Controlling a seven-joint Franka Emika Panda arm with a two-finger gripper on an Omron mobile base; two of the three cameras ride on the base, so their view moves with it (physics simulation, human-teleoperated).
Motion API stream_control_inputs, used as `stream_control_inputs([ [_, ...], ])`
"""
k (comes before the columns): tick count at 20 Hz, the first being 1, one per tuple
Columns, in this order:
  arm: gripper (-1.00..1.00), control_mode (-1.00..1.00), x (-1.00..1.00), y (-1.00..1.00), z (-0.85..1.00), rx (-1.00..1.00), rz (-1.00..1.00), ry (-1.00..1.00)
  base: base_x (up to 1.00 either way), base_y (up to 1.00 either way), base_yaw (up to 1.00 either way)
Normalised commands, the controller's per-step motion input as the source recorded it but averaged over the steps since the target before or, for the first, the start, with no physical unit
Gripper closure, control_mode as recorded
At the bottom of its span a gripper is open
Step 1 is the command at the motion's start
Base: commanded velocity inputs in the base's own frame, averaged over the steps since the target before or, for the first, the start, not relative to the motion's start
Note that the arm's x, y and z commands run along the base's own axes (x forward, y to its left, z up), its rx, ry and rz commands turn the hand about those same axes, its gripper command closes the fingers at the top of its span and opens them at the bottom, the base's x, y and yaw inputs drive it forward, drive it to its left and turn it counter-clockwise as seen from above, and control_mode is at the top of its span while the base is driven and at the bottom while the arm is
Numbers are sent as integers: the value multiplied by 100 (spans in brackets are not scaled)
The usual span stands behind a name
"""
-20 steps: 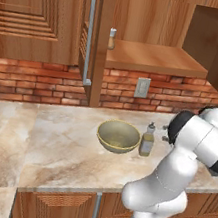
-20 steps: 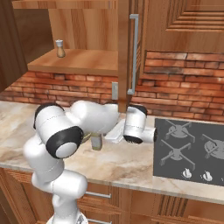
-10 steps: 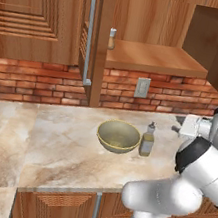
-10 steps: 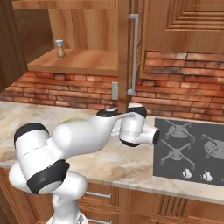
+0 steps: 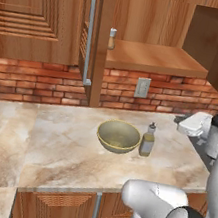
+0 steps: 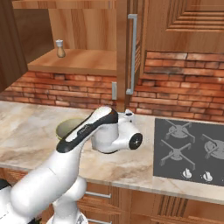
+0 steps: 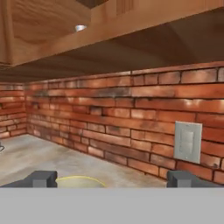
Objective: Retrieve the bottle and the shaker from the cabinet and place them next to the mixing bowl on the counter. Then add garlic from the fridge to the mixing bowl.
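The mixing bowl (image 5: pixel 119 135) is sitting on the beige marble table (image 5: pixel 49 141), and everything else is placed around it. In the left base view the bottle (image 5: pixel 147 139) of olive-yellow liquid is standing upright just beside the bowl, on the side toward the arm, so close that the two are nearly touching. Above and behind the bowl the cabinet (image 5: pixel 155 58) is standing open, and the shaker (image 5: pixel 112 39) is resting upright near the edge of its wooden shelf, close to the door with the long silver handle (image 5: pixel 89 39). A pale wall socket (image 5: pixel 142 87) is showing on the brick wall behind the bowl.

The right base view is showing the same shelf from the other side, with the shaker (image 6: pixel 60 48) well up and away from the bowl (image 6: pixel 68 127), which is half hidden behind the white arm; the bottle is covered by the arm there. This view is also showing a dark hob (image 6: pixel 190 153) set into the table beyond the arm from the bowl.

In the hand view the fingers (image 7: pixel 41 178) are standing wide apart with nothing between them, and the gripper (image 7: pixel 111 179) is looking toward the brick wall and the socket (image 7: pixel 187 142). The bowl's pale rim (image 7: pixel 81 181) is peeking up between the two tips, below the underside of the cabinet shelf.
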Motion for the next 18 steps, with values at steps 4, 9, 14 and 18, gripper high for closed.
stream_control_inputs([
  [4, -100, -100, -64, 56, 50, -3, -28, 0, 0, 0, 0],
  [9, -100, -100, -39, 79, 40, -9, -18, 1, 0, 0, 0],
  [14, -100, -100, -38, 44, 92, -9, -17, 16, 0, 0, 0],
  [18, -100, -100, -18, 3, 100, -3, -14, 30, 0, 0, 0],
])
